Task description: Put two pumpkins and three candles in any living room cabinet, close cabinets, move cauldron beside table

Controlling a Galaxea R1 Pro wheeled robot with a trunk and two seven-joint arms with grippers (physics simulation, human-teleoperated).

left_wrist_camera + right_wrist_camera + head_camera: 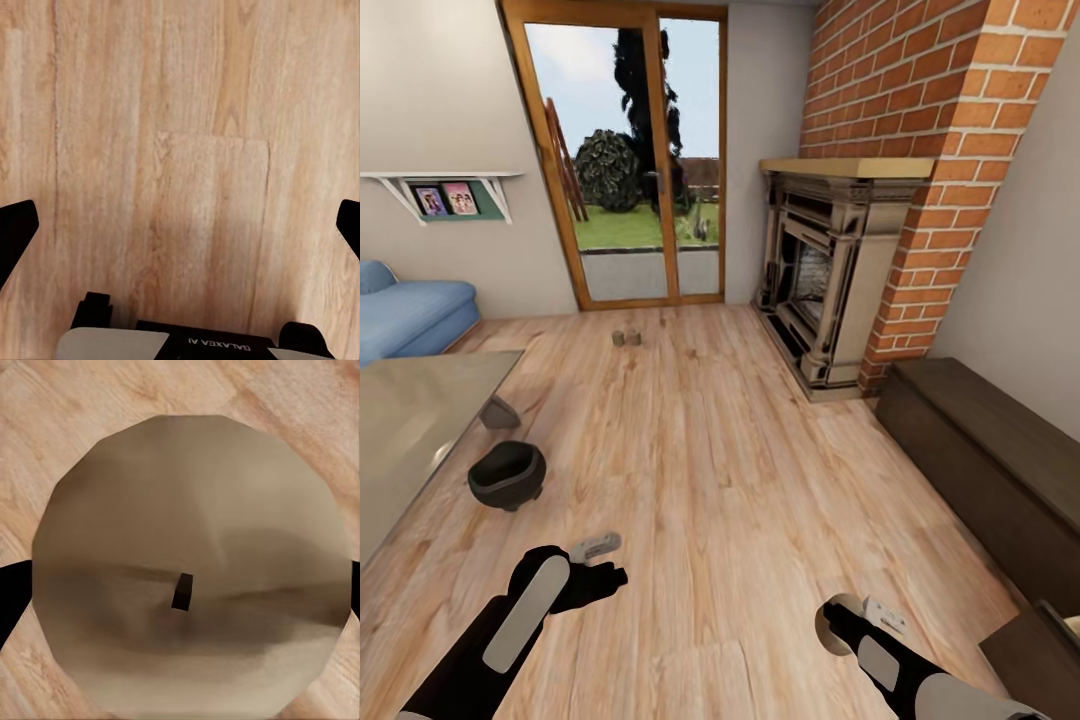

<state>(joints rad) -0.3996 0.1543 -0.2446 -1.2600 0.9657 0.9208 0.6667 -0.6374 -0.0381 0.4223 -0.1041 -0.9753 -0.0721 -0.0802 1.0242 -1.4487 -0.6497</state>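
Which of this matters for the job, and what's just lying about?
Job: candle in right claw; two likely candles by door; cauldron; table; cabinet.
Lying about: sofa; fireplace; wall shelf.

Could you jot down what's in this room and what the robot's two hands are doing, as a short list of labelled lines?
Room: wood floor, brick fireplace, glass door
Cauldron: black cauldron on the floor beside the table
Candles: two small candles on the floor near the door
Cabinet: dark cabinet along the right wall
Left gripper: open, over bare floor
Right gripper: shut on a cream candle
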